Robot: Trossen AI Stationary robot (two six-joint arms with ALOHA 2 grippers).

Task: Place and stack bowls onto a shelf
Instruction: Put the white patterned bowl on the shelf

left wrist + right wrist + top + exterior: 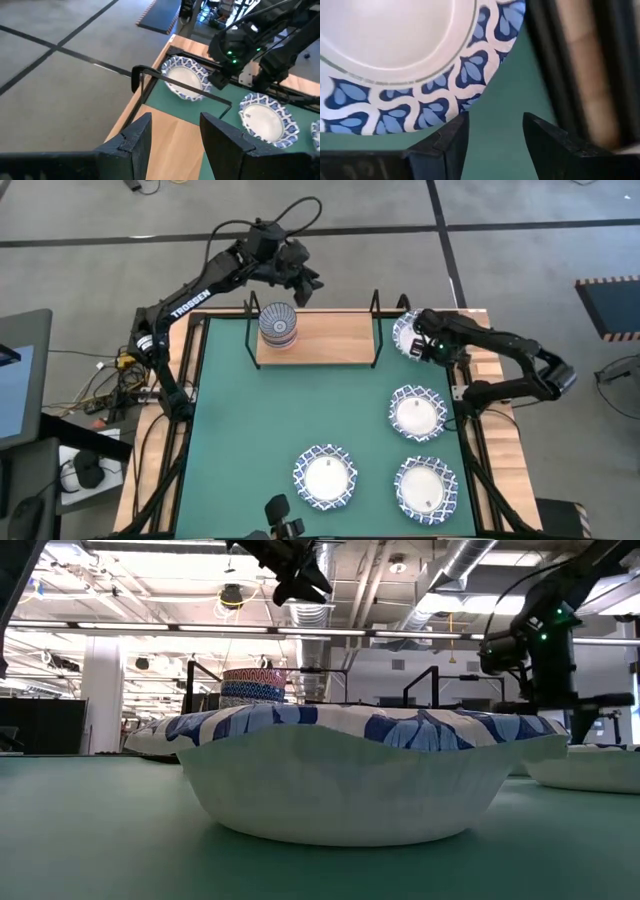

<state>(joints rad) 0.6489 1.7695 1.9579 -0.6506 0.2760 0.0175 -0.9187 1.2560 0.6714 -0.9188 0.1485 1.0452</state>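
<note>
My left gripper (308, 288) hangs in the air above the far edge of the table, near the middle of the shelf's length; its fingers (135, 142) stand apart with nothing between them, and my left wrist view looks past them down onto bare board. Below and a little nearer lies the shelf (330, 338), a light-wood board on a black wire frame, set at the far end of the green mat (250, 440); on its left end stands a stack of small bowls (278, 324), striped one on top, with red and blue ones beneath it in the low view; the rest of the board is bare. Further right, on the mat, a white bowl with a blue rim (325, 477) sits near the front edge, and it fills the low view; two more, one (417, 412) at mid-table and one (426, 488) near the front, lie along the right side, apart from each other. My right gripper (418, 345) is down low just off the shelf's right end, at a fourth patterned bowl (404, 332) that rests on the mat beside the wire frame; my fingers (445, 142) are spread, with the bowl's rim at their tips and mat showing between them; I grip nothing.
</note>
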